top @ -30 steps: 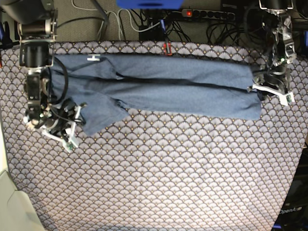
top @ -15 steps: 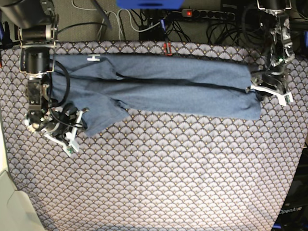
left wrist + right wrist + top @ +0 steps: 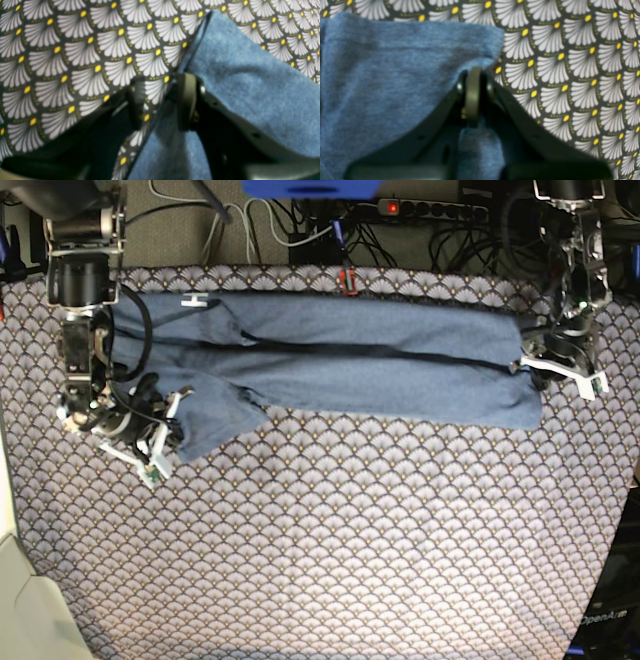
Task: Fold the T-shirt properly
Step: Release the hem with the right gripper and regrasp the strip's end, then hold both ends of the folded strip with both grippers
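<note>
The grey-blue T-shirt point(image 3: 360, 365) lies as a long folded band across the far side of the table, with its white neck label point(image 3: 192, 301) at the far left. A sleeve flap hangs down at the left end. My right gripper point(image 3: 165, 442) is at that flap. In the right wrist view my right gripper point(image 3: 472, 93) is shut on the T-shirt's point(image 3: 382, 75) edge near a corner. My left gripper point(image 3: 530, 370) is at the shirt's right end. In the left wrist view my left gripper point(image 3: 160, 102) is open and straddles the T-shirt's point(image 3: 250, 87) edge.
The scallop-patterned tablecloth point(image 3: 350, 540) covers the table. A power strip point(image 3: 430, 210) and cables lie beyond the far edge. A small red object point(image 3: 348, 280) sits at the far edge by the shirt. A pale object point(image 3: 20, 600) is at the near left corner.
My right gripper has shifted slightly to the right at the sleeve flap. My left gripper and the shirt's band have barely moved.
</note>
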